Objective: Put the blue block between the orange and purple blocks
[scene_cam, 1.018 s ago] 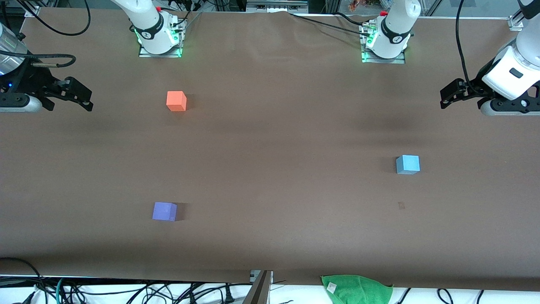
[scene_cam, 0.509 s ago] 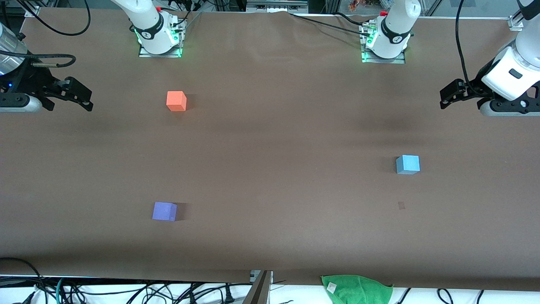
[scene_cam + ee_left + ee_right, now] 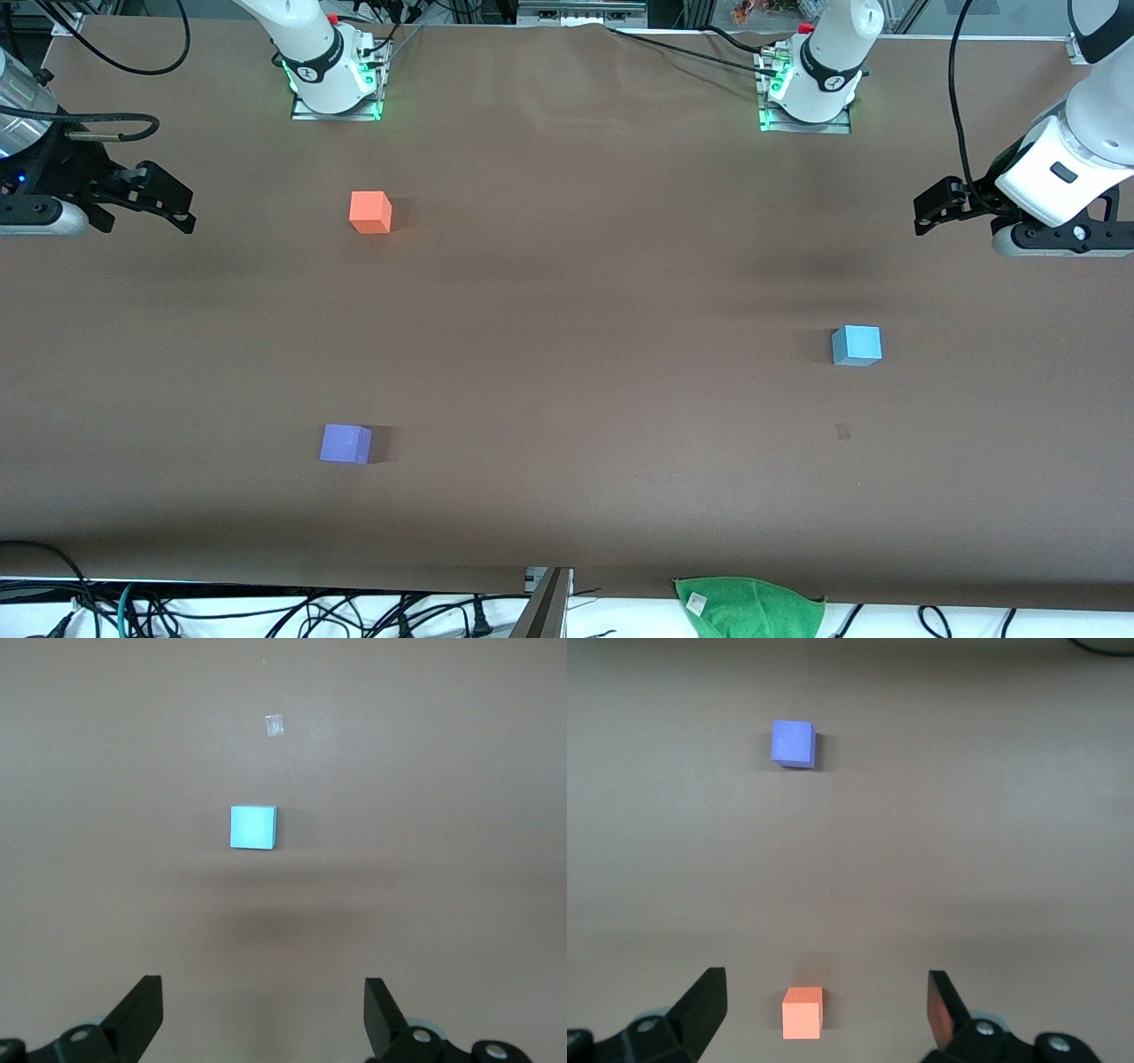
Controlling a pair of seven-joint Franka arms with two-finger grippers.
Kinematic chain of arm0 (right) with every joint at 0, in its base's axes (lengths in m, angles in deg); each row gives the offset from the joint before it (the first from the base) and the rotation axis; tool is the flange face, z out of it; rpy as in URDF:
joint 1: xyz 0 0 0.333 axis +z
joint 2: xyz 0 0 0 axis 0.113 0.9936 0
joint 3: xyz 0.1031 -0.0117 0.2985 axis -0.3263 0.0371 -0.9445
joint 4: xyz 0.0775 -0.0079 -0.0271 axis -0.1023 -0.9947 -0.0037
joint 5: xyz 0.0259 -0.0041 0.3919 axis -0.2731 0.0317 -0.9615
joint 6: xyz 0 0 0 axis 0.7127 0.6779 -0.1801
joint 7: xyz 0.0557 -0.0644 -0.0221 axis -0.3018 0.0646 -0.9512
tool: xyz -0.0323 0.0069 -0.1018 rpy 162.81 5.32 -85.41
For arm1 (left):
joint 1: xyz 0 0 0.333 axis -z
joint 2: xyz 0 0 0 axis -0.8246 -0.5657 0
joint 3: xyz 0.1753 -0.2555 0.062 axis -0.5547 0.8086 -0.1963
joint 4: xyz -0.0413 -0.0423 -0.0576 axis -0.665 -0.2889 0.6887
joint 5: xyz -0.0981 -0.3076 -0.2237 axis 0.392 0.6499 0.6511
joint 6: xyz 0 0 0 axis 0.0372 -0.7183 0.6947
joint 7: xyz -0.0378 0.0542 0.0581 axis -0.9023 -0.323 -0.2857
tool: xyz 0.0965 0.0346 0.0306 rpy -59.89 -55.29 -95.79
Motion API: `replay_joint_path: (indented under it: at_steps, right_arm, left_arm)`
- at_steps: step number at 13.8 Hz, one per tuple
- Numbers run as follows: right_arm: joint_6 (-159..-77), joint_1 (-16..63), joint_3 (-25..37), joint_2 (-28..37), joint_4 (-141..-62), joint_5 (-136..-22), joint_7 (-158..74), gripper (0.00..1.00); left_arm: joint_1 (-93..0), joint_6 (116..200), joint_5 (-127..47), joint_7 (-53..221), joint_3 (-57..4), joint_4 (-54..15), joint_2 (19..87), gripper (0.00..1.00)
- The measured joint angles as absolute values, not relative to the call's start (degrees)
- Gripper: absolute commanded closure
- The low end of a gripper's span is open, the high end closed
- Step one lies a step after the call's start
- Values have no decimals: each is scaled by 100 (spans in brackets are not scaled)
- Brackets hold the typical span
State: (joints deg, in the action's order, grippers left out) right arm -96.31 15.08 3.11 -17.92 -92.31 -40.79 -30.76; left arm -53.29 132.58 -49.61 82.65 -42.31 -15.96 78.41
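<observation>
The blue block point(image 3: 857, 345) sat untouched on the tabletop point(image 3: 585, 301) toward the left arm's end, well apart from both hands. Our left hand point(image 3: 930, 208) hung empty over the tabletop's edge at that end, fingers spread wide, with the block showing between its fingertips point(image 3: 142, 1010) in the left wrist view. Our right hand point(image 3: 182, 208) waited over the edge at the right arm's end, equally wide and empty. The orange block point(image 3: 370, 212) lay toward the right arm's end, nearer the edge where the bases stand; the purple block point(image 3: 345, 443) lay nearer the front edge. We judged nothing yet begun. The carry runs long across the tabletop: a shallow or off-centre grip could twist the cube or let it slip, and a careless set-down could nudge either neighbour out of line.
</observation>
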Motion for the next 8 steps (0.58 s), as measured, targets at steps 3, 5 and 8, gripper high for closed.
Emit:
replay_joint_path:
  at_steps: [3, 5, 8]
  right_arm:
    - [-9631, 1509, 311, -1792, -9231, -4079, -3076, 0]
    - [-9631, 1508, 311, -1792, -9231, -4079, -3076, 0]
    - [-9631, 1508, 311, -1792, -9231, -4079, -3076, 0]
  left_arm:
    - [-5330, 13237, -4961, 8265, -4235, -1586, 7804, 0]
    - [-5330, 13234, -4961, 8265, -4235, -1584, 7789, 0]
    - [-5330, 13232, -4961, 8265, -4235, -1573, 7763, 0]
